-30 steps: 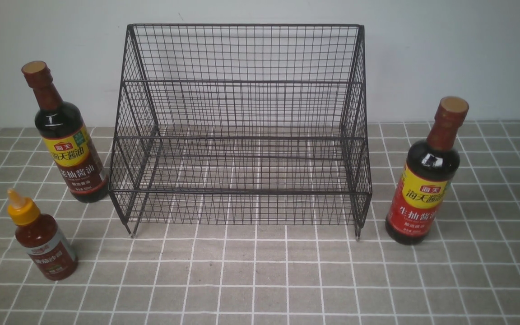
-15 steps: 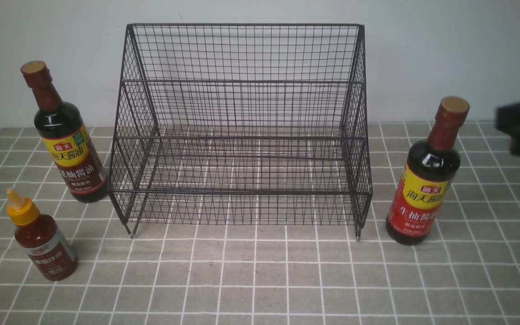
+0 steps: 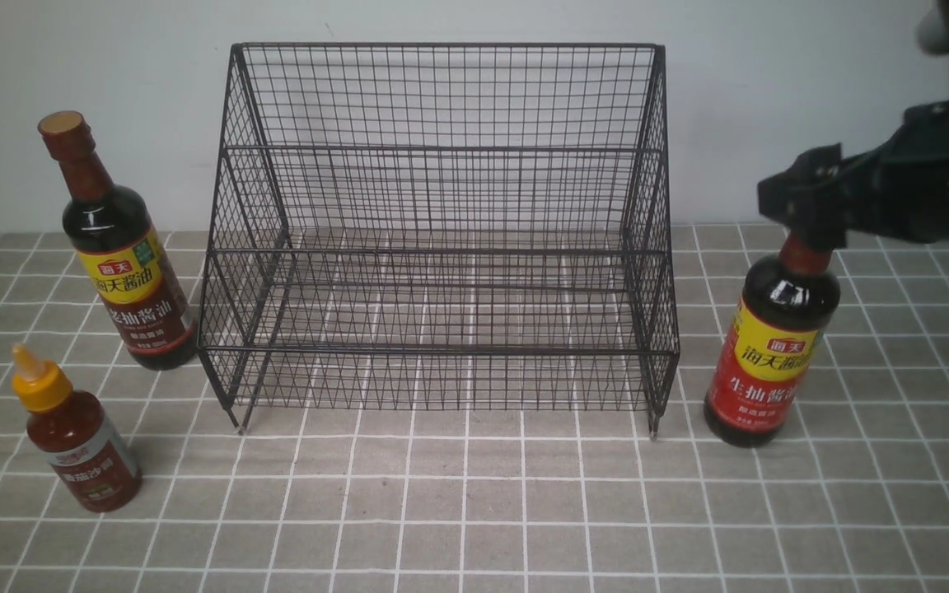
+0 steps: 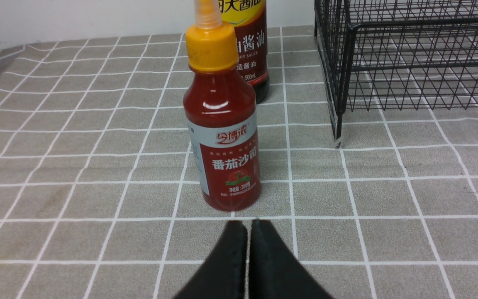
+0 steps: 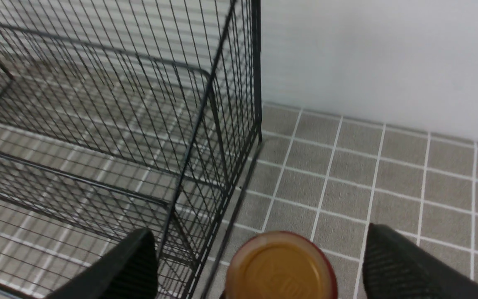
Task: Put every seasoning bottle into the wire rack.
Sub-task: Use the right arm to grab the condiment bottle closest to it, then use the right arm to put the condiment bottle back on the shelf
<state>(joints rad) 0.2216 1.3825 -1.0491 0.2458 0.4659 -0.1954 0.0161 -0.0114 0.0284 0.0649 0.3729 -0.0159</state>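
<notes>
The black wire rack (image 3: 441, 231) stands empty at the middle back. One tall soy-sauce bottle (image 3: 124, 272) stands left of it, and the short red sauce bottle (image 3: 79, 445) with a yellow nozzle cap stands in front of that one. The other tall soy-sauce bottle (image 3: 771, 354) stands right of the rack. My right gripper (image 3: 804, 206) is open, its jaws spread either side of this bottle's cap (image 5: 280, 268) from above. My left gripper (image 4: 247, 224) is shut and empty, low over the cloth, just short of the red sauce bottle (image 4: 224, 124).
A grey cloth with white grid lines (image 3: 474, 511) covers the table. A pale wall (image 3: 771, 99) rises close behind the rack. The rack's right side (image 5: 222, 137) is close beside my right gripper.
My right arm has come in from the right edge and moved left, up to the right soy-sauce bottle's cap. The bottles and rack have not moved.
</notes>
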